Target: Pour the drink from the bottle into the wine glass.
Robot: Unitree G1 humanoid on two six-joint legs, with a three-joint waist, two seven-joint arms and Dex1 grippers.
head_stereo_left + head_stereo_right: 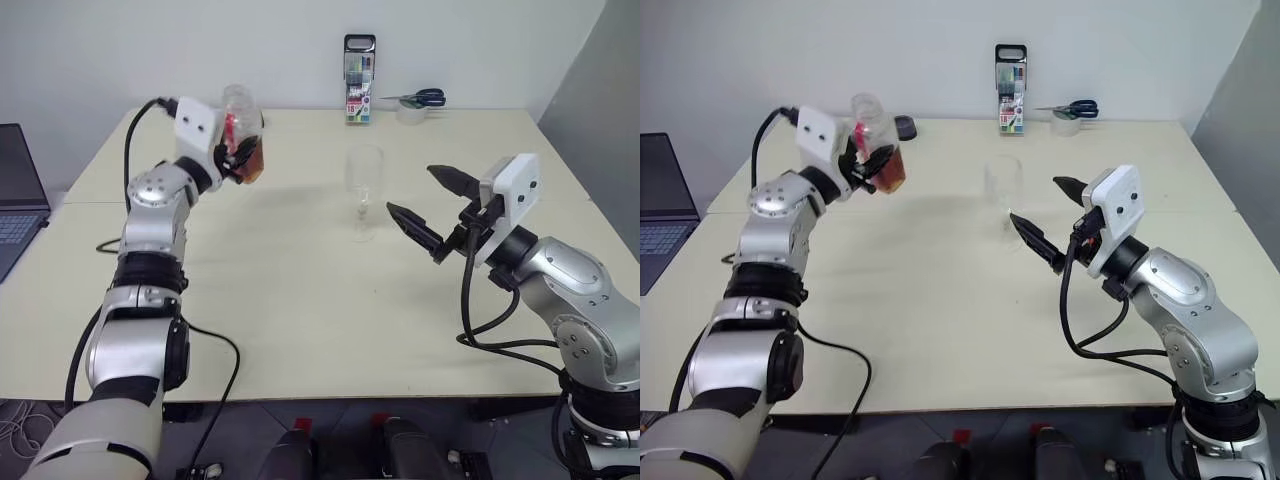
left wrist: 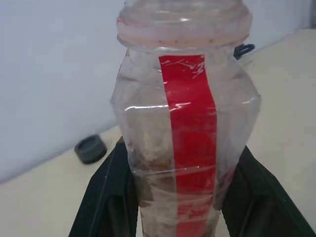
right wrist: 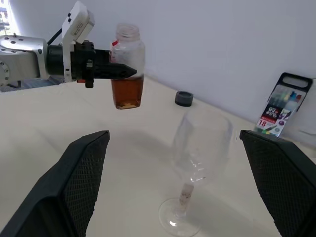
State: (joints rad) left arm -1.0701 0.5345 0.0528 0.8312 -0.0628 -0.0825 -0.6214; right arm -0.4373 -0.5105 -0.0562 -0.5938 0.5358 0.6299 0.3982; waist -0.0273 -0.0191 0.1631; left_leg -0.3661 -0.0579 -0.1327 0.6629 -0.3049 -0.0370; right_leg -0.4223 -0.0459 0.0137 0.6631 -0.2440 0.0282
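My left gripper (image 1: 239, 156) is shut on the bottle (image 1: 243, 130), which it holds roughly upright in the air above the table's far left. The clear bottle (image 2: 187, 123) has a red label strip, and its mouth is uncovered. The amber drink (image 3: 127, 92) fills its lower part. To the bottle's right, the empty wine glass (image 1: 364, 190) stands upright near the table's middle. My right gripper (image 1: 410, 189) hovers open just right of the glass, with its fingers apart and nothing between them.
A dark round cap (image 3: 183, 98) lies on the table (image 1: 300, 310) behind the bottle. A marker pack (image 1: 359, 80), scissors (image 1: 415, 98) and a tape roll (image 1: 411, 114) sit along the far edge. A laptop (image 1: 15, 195) is at the far left.
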